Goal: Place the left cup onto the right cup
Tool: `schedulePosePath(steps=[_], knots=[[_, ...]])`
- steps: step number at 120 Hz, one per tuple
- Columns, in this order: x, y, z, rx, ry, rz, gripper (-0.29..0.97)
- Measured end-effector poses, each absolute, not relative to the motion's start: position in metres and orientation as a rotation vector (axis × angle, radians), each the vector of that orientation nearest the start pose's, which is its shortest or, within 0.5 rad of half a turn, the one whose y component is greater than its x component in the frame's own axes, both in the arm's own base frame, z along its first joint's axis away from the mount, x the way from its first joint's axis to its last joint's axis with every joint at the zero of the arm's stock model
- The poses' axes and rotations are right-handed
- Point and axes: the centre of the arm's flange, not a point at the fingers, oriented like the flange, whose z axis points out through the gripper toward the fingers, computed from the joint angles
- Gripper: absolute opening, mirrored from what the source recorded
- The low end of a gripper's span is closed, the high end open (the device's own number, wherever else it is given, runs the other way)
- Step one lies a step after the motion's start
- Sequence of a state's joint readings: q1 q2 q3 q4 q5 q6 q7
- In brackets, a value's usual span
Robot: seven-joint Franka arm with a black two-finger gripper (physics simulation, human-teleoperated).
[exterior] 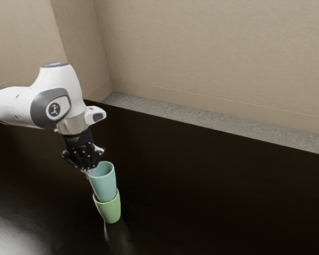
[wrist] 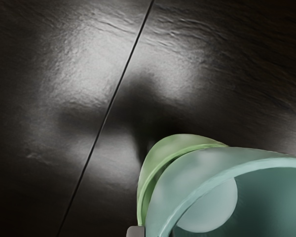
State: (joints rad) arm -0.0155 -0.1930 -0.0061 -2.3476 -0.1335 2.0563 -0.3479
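Observation:
A teal cup [exterior: 104, 183] sits nested inside a light green cup [exterior: 109, 208] on the dark table [exterior: 218, 191], at the lower left of the exterior view. Both cups lean slightly. My gripper [exterior: 90, 170] is at the teal cup's rim on the side toward the exterior view's left, shut on that rim. In the wrist view the teal cup [wrist: 227, 187] lies just under my hand, with the green cup's rim [wrist: 160, 158] showing around it.
The table's far edge meets a grey ledge [exterior: 212, 119] below beige walls. A thin seam [wrist: 108, 113] runs across the tabletop near the cups. Open tabletop stretches toward the exterior view's right.

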Motion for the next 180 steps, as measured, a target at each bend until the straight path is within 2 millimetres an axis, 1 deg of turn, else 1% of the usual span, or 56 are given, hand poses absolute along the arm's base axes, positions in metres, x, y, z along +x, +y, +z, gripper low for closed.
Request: schedulePosePath(steps=[36, 54, 62, 74, 89, 110, 128, 140, 163, 180], knots=[[0.464, -0.018, 0.398, -3.166, -0.637, 0.184, -0.10], [0.464, -0.026, 0.399, -3.170, -0.612, 0.178, 0.24], [0.464, -0.026, 0.400, -3.172, -0.609, 0.173, 0.36], [0.464, -0.027, 0.400, -3.172, -0.606, 0.172, 0.48], [0.464, -0.027, 0.402, -3.173, -0.605, 0.170, 0.57], [0.463, -0.026, 0.403, -3.174, -0.604, 0.166, 0.63], [0.463, -0.026, 0.405, -3.174, -0.599, 0.160, 0.66], [0.463, -0.027, 0.410, -3.173, -0.589, 0.146, 0.66], [0.471, -0.036, 0.431, -3.156, -0.497, 0.066, 0.67], [0.481, -0.036, 0.450, -3.149, -0.407, -0.006, 0.68]])
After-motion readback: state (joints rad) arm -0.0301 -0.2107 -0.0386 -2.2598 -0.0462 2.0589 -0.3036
